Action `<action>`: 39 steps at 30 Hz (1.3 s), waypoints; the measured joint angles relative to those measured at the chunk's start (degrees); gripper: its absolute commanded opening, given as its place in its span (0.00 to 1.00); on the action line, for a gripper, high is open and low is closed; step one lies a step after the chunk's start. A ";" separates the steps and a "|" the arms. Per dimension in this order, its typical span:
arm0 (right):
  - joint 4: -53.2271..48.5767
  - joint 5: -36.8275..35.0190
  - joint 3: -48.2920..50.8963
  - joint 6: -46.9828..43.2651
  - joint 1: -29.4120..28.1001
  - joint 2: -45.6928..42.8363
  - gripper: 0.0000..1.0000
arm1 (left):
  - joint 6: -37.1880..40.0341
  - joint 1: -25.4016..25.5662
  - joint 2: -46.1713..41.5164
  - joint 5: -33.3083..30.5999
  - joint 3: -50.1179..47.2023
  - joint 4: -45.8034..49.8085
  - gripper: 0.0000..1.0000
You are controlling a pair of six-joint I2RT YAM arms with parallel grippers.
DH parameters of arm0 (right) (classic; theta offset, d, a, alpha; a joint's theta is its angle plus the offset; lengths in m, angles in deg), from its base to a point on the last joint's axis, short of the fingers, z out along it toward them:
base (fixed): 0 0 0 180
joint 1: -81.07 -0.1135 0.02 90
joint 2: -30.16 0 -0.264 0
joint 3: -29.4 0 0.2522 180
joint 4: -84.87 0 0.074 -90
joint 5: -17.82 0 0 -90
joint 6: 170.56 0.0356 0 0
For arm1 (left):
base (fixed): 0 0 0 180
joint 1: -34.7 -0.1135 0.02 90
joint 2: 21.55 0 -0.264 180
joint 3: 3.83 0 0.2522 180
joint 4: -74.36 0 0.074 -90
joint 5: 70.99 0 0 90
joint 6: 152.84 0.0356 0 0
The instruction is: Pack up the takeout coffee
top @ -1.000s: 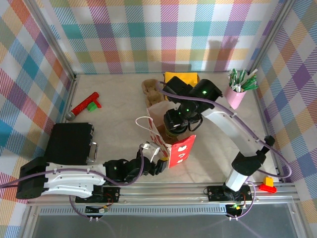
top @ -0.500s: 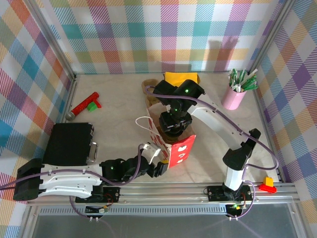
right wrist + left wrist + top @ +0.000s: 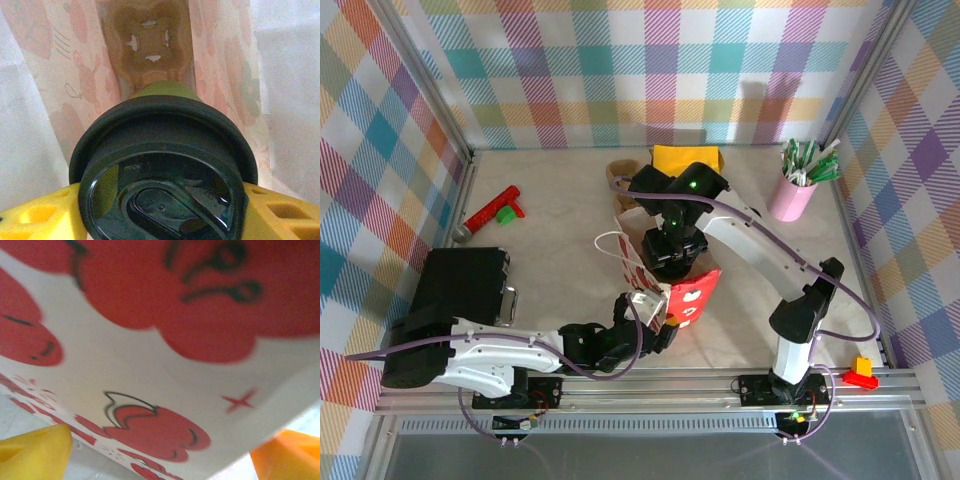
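Bag [image 3: 692, 300], top view: stands mouth-up at mid-frame, with its red-printed face toward the bottom of the frame.
Right gripper [image 3: 670, 262], top view: reaches down into the bag's mouth.
Left gripper [image 3: 655, 318], top view: sits at the bag's lower edge, near the front rail.
Room, top view: bare table [image 3: 560, 220] lies left of the bag, up to the black case [image 3: 460, 290]. More bare table lies to the right, below the pink cup [image 3: 793, 195].
Left fingers [image 3: 35, 452], left wrist view: released and spread to the two bottom corners, with the bag's slanting lower edge running between them.
Takeout coffee [image 3: 160, 165], right wrist view: inside the bag, its lid rim clamped between the yellow fingers [image 3: 35, 220].
Bag walls, right wrist view: close on both sides of the cup, with a brown carrier [image 3: 150, 40] on the floor below.
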 measured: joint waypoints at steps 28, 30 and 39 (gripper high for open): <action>0.00 2.08 0.20 -0.17 1.25 0.66 0.52 | 2.12 -0.02 -22.69 3.13 -6.03 10.47 0.85; 0.00 2.10 0.20 -0.20 1.25 1.09 0.52 | 3.32 -0.04 -26.16 4.57 -6.47 11.56 0.85; 0.00 2.54 0.20 -0.48 1.46 1.79 0.51 | 5.51 -1.18 -40.41 5.31 -6.51 20.11 0.85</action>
